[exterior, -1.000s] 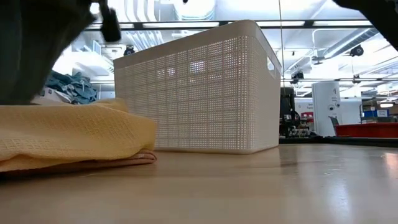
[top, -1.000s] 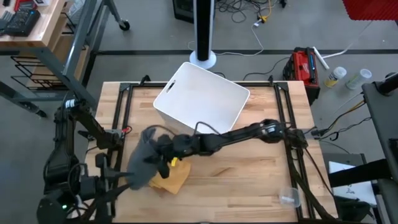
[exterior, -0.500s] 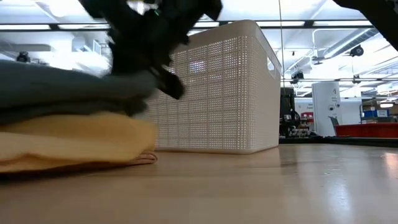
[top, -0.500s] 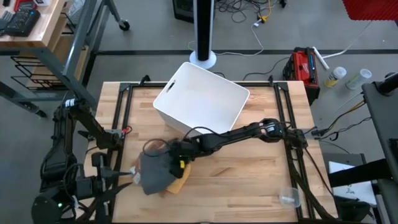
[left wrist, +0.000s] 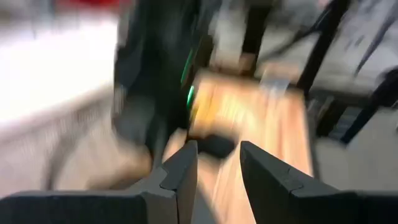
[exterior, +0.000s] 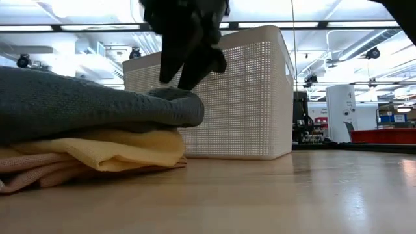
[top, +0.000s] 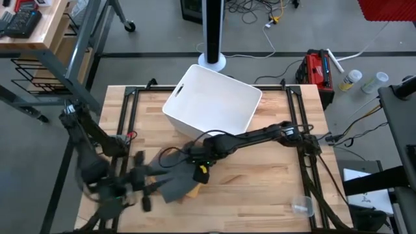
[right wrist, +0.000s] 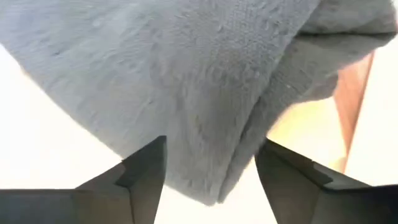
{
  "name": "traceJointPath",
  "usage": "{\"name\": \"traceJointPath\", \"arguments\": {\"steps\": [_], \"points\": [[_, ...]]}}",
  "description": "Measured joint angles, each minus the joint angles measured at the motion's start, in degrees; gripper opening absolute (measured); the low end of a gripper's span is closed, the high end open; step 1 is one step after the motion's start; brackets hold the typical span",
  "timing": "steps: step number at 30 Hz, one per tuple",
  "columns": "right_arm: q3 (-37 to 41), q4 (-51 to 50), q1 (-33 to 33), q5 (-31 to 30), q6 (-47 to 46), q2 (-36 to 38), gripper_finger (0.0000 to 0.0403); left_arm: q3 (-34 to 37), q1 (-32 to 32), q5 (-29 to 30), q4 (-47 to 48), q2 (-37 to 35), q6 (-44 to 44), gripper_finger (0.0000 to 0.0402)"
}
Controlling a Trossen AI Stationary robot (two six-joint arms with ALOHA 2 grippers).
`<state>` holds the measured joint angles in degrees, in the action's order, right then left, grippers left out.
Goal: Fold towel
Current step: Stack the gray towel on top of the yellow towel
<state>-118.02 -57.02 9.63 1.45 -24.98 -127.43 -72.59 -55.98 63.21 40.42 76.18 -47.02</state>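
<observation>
My right gripper (top: 197,158), fingers spread, stood at the grey towel (top: 170,184) where it lay on the yellow towel (exterior: 123,148), nearer than my left gripper (left wrist: 214,163), also parted.

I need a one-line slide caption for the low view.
Grey towel stacked on yellow towel, right pincer above its edge, white basket behind.
</observation>
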Motion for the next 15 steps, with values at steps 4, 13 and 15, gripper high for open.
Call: {"name": "traceJointPath", "arguments": {"steps": [4,13,15], "points": [[0.0,-0.6,1.0,-0.4,2.1,2.2,0.0248,4.5,8.1,-15.6,11.0,0.5,-18.2,0.0113],[0.8,1.6,4.9,-13.3,1.8,-0.5,0.0213,22.6,17.2,-34.2,9.2,0.5,-31.0,0.0113],[1.1,0.8,5.1,-12.5,1.8,-2.2,0.0195,26.1,17.9,-35.7,5.7,0.5,-31.4,0.0113]]}}
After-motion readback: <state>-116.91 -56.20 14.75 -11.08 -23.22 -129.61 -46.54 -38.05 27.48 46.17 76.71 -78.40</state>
